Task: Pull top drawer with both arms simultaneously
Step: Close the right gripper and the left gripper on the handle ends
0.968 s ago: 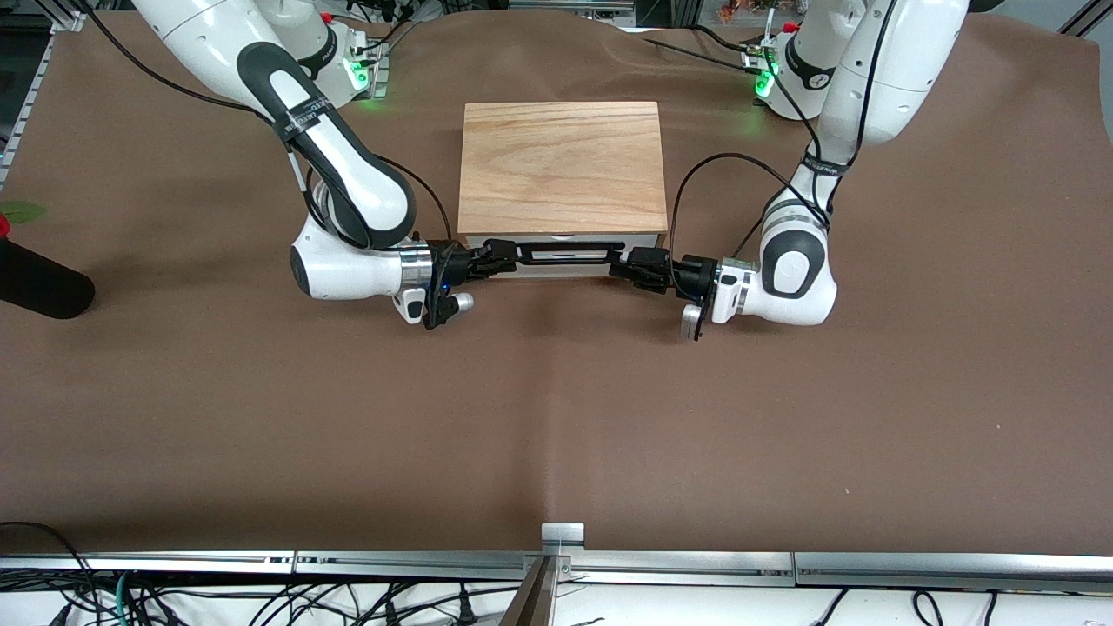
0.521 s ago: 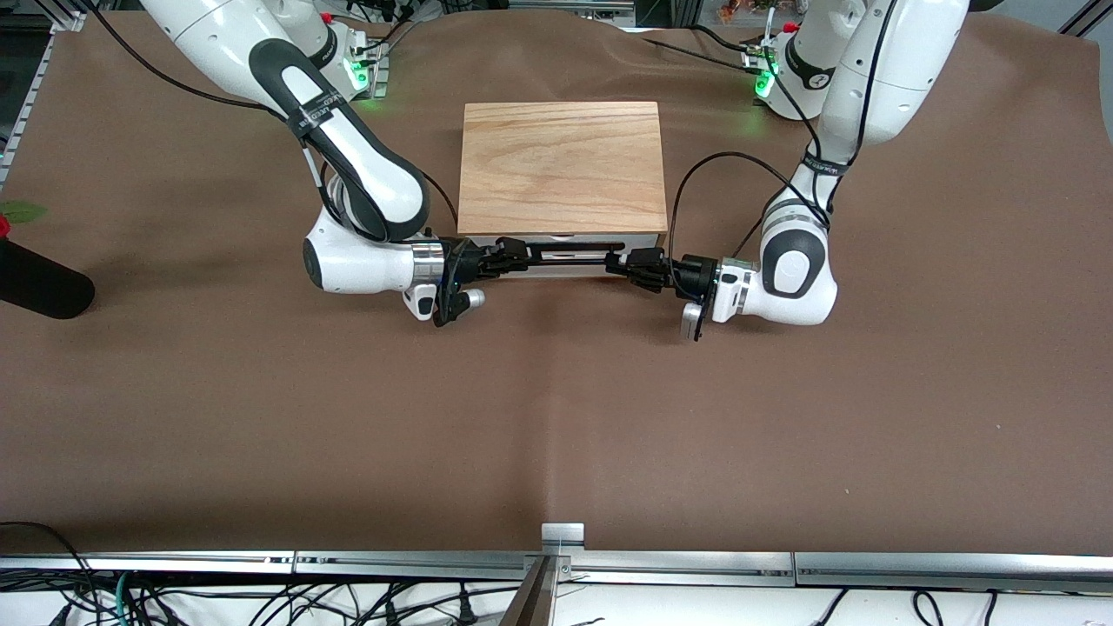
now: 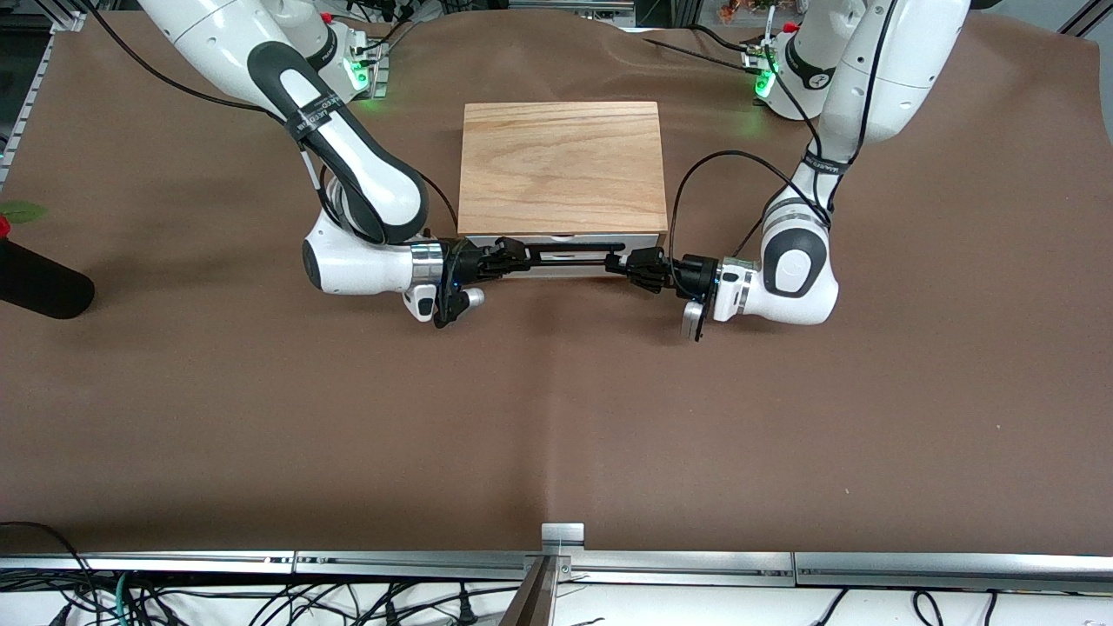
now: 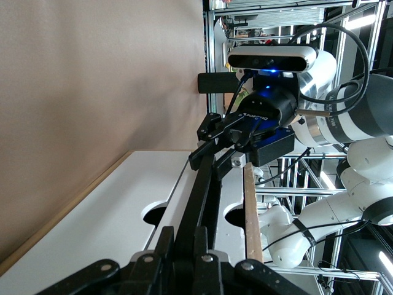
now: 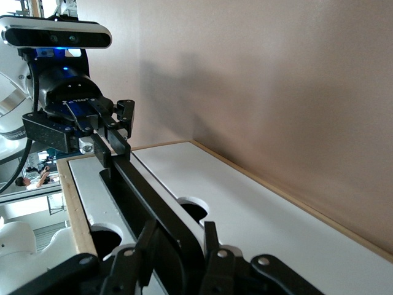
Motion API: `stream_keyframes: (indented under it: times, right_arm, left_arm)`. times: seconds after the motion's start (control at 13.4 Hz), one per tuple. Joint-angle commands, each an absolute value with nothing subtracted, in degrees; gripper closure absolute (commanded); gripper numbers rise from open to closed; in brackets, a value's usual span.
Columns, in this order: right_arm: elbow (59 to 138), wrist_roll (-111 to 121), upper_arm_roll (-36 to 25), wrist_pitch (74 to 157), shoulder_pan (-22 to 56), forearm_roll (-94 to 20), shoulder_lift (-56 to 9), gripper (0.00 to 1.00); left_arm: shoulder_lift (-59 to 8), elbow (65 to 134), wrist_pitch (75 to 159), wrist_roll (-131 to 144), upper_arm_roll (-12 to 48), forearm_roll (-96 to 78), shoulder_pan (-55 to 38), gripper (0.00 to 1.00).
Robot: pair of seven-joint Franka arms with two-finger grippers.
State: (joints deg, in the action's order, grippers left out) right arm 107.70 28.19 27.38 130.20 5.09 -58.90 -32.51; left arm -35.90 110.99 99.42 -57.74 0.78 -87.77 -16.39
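Gripping the wide thin black bar handle [image 3: 569, 253] from both ends, the right end effector [image 3: 513, 256] and the left end effector [image 3: 628, 261] are each closed on it, fingers pinching the bar. Between them sits the shallow white-fronted top drawer [image 3: 565, 239], barely out of the oak-topped wooden box [image 3: 563, 165] on the brown counter [image 3: 556, 417]. Both white arms reach in low beside the box.

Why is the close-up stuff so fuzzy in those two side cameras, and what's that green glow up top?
Left wrist view: its own end effector is soft, too near the lens, while the black handle sharpens farther along. Right wrist view: same blur on its end effector. Front view: sharp, with green glow from base lights spilling onto the brown table cover.
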Motion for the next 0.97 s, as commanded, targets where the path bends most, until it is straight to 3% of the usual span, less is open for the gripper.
stream_keyframes:
  times: [0.0, 0.89]
  right_arm:
    - [107.23, 28.30, 28.13, 130.87, 4.92, -60.21, -33.92, 1.00]
    - [102.75, 27.69, 27.95, 129.47, 3.52, -61.00, -37.35, 1.00]
  left_arm:
    - [-34.80, 112.24, 100.55, -59.33, 0.79, -89.65, -17.05, 0.94]
    - [-35.33, 111.71, 100.72, -59.24, 0.70, -89.74, -17.40, 0.94]
